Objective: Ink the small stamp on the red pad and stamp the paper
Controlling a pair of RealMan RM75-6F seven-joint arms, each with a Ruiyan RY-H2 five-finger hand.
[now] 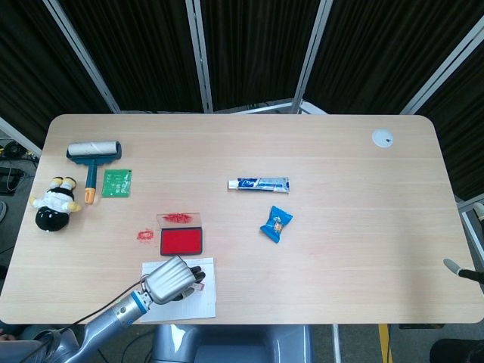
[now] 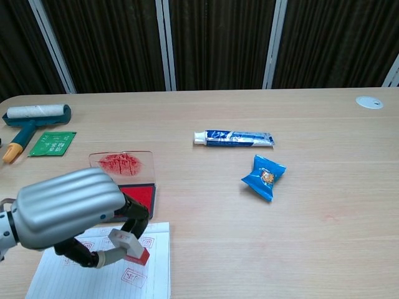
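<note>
Your left hand (image 2: 68,208) sits at the table's (image 1: 340,249) near edge, around seven o'clock from the middle, with its fingers (image 2: 134,215) curled down and pinching the small stamp (image 2: 129,244) against the thumb. The stamp is tilted, and its red base touches the paper (image 2: 149,274), or sits just above it; you cannot tell which from the chest view. The paper lies under your hand and carries several faint red square imprints. Just beyond it, at twelve o'clock from the paper, the red pad (image 1: 181,241) lies open, with its clear lid (image 1: 178,218), smeared red, touching the far side. A small red smudge (image 1: 144,234) marks the table at nine o'clock from the pad. Your right hand (image 1: 461,270) shows only as a sliver at the far right edge of the head view, and you cannot tell how its fingers lie. Near the centre lies a toothpaste tube (image 1: 259,184), with a blue snack packet (image 1: 276,224) at five o'clock from it. At the left end are a lint roller (image 1: 92,153), a green sachet (image 1: 116,183) and a plush toy (image 1: 54,204).
</note>
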